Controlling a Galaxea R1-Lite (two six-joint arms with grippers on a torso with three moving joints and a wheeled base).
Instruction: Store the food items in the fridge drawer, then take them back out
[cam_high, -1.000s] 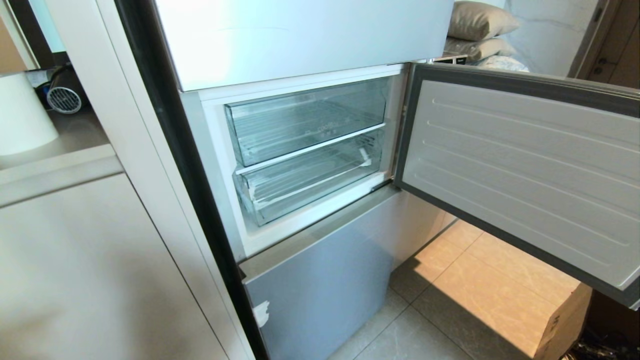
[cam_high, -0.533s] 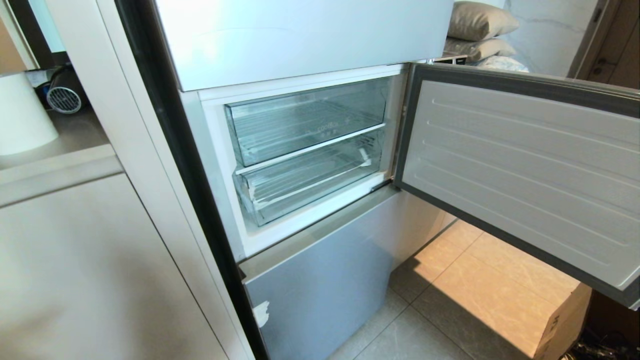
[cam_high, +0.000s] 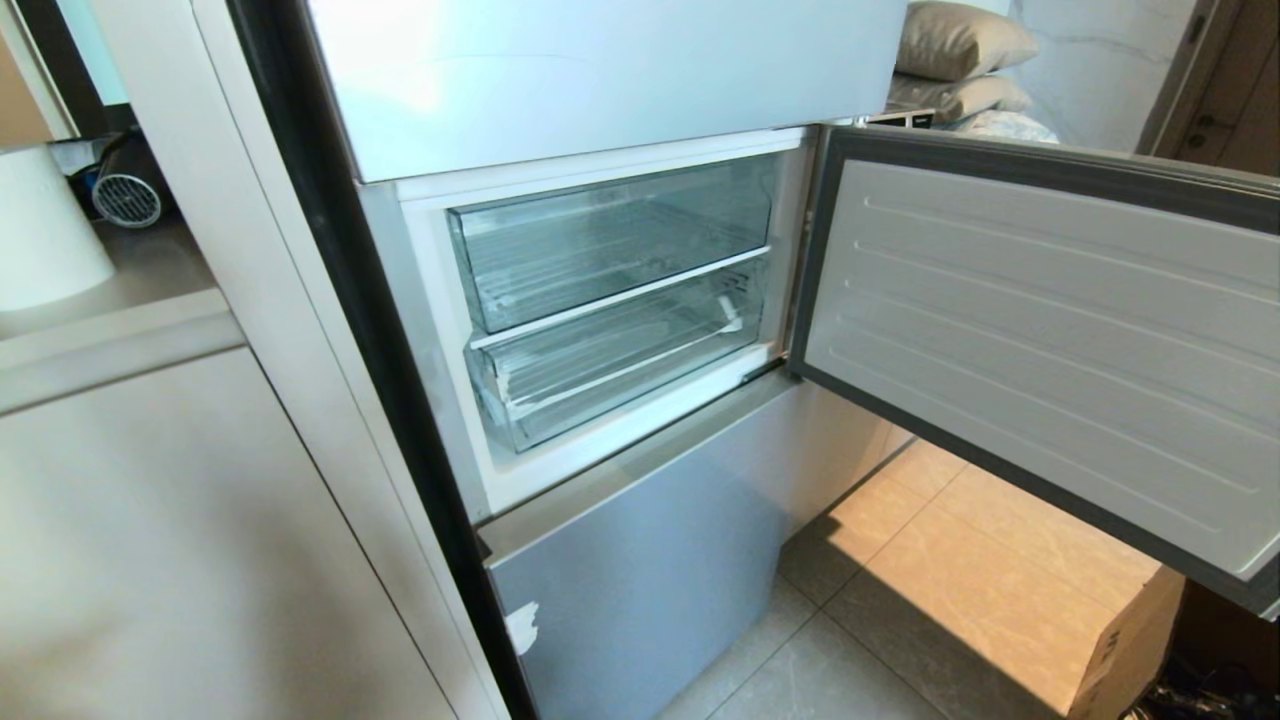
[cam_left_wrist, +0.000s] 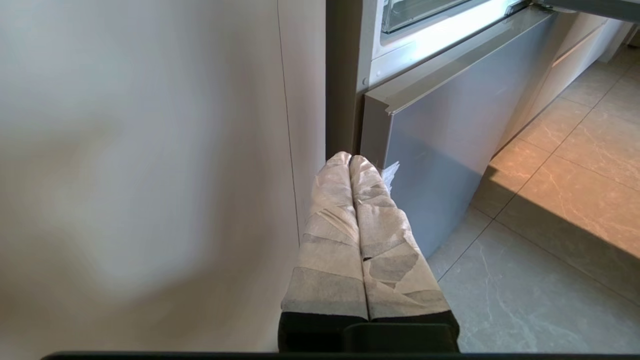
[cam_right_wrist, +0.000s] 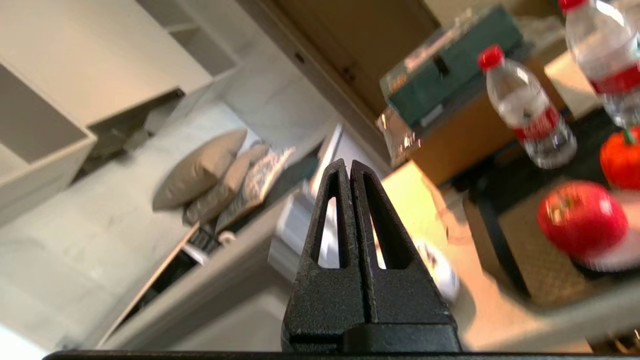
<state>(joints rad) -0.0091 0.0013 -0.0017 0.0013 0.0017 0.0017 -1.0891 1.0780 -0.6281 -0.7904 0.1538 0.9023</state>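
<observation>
The fridge drawer (cam_high: 620, 362) is the lower of two clear drawers in the open fridge compartment. It is pushed in, looks empty, and has white tape on its front corners. The food items show only in the right wrist view: a round red one (cam_right_wrist: 581, 219) and an orange-red one with a green stem (cam_right_wrist: 621, 159), side by side on a dark surface. My right gripper (cam_right_wrist: 350, 162) is shut and empty, off to their side and apart from them. My left gripper (cam_left_wrist: 350, 157), with taped fingers, is shut and empty, hanging low by the fridge's lower door (cam_left_wrist: 440, 150). Neither gripper shows in the head view.
The fridge door (cam_high: 1050, 340) stands swung open to the right, over a cardboard box (cam_high: 1130, 640) on the tiled floor. A white cabinet (cam_high: 150, 520) flanks the fridge on the left. Two water bottles (cam_right_wrist: 525, 110) (cam_right_wrist: 600, 55) stand near the food items. Pillows (cam_right_wrist: 200, 170) lie beyond.
</observation>
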